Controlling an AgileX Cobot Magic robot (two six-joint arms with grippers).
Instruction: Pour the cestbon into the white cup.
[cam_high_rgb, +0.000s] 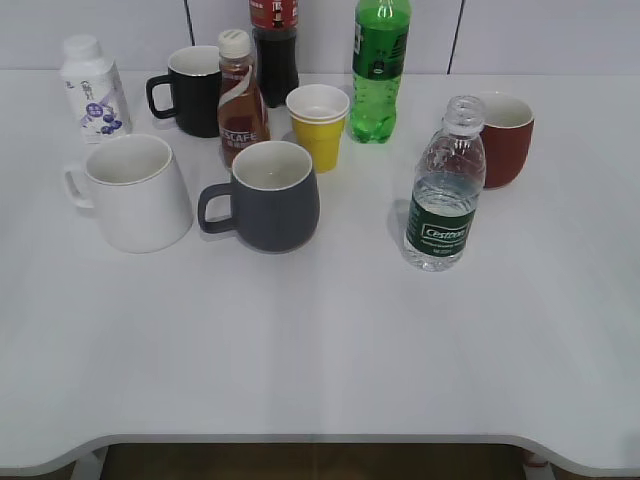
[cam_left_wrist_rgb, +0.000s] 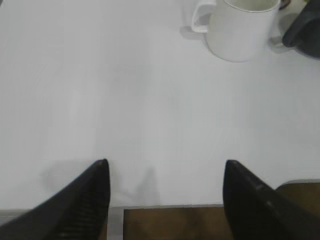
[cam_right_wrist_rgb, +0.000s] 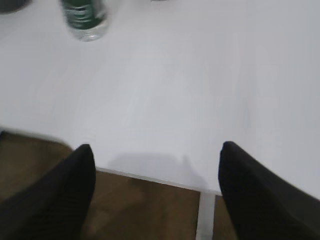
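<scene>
The cestbon, a small clear bottle with a dark green label and no cap, stands upright at the right of the white table; its base shows in the right wrist view. The white cup, a large mug with its handle to the left, stands at the left and shows in the left wrist view. My left gripper is open and empty over the table's front edge, far from the cup. My right gripper is open and empty over the front edge, far from the bottle. Neither gripper shows in the exterior view.
A grey mug stands beside the white cup. Behind stand a black mug, a Nescafe bottle, a yellow paper cup, a green soda bottle, a dark cola bottle, a red mug and a small white bottle.
</scene>
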